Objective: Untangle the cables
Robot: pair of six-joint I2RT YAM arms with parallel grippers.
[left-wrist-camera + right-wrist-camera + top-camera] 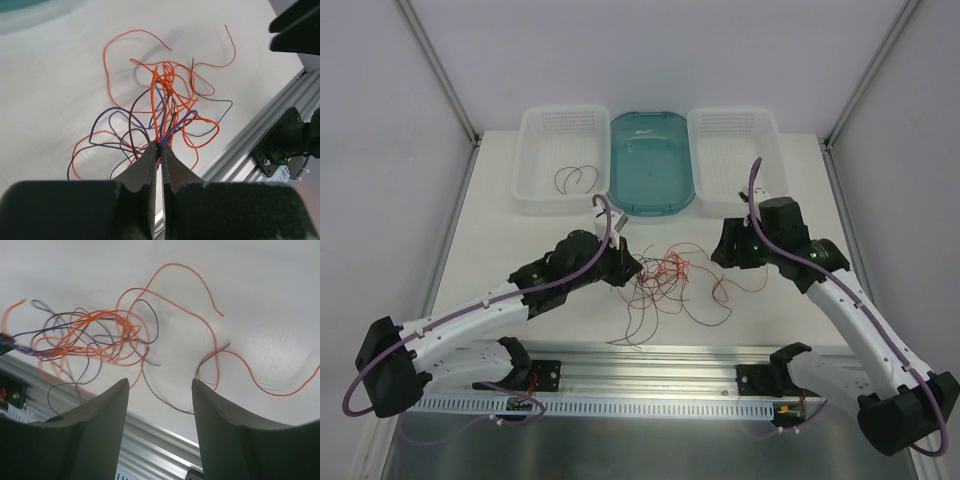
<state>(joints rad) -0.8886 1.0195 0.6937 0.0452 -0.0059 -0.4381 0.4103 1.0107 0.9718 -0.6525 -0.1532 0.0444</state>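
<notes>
The cables [665, 278] are a loose tangle of thin red-orange, dark brown and purple-blue wires in the middle of the table. My left gripper [632, 270] is at the tangle's left edge, shut on several strands of the cables [165, 107], which fan out from its fingertips [159, 146]. My right gripper [728, 250] is open and empty, above the table at the tangle's right side. In the right wrist view the cables [100, 335] lie beyond its fingers [117, 395], and one orange wire [235, 360] curls off to the right.
Two white baskets [532, 160] [770, 140] and a teal tub [650, 195] stand along the back. The left basket holds a dark wire [572, 178]. An aluminium rail [660, 360] runs along the near table edge.
</notes>
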